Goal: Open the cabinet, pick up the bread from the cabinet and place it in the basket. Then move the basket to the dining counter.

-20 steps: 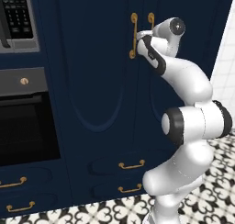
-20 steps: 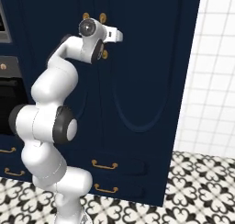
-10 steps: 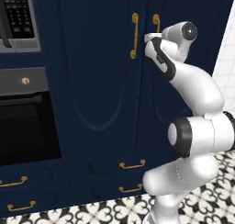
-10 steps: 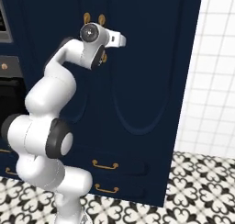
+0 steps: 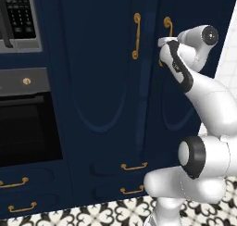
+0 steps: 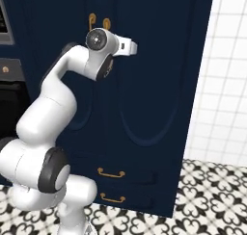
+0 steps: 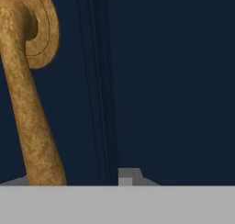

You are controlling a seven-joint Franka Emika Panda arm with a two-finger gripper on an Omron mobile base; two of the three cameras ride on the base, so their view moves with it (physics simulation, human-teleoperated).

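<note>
The navy cabinet point(image 5: 106, 91) stands with its left arched door shut and the right one ajar. Two vertical brass handles flank the seam between them. My gripper point(image 5: 162, 41) is up against the right door's handle point(image 5: 167, 22), and the hand covers the handle's lower part. In the hand view that brass handle point(image 7: 32, 122) runs down the left side between the two spread fingertips point(image 7: 130, 176). A clear gap lies between the handle and the right tip, so my gripper point(image 7: 73, 179) is open. The left door's handle point(image 5: 136, 35) is free. The bread, the basket and the dining counter are out of view.
A black oven point(image 5: 28, 128) and a microwave point(image 5: 18, 16) sit left of the cabinet. Drawers with horizontal brass pulls point(image 5: 134, 166) run below the doors. A white tiled wall point(image 6: 222, 84) lies to the right. Patterned floor tiles point(image 6: 202, 195) are underfoot.
The arm has swung right, carrying the hand along with the right door's handle. The jaws have spread wider. The right door has begun to open; the left one stays shut.
</note>
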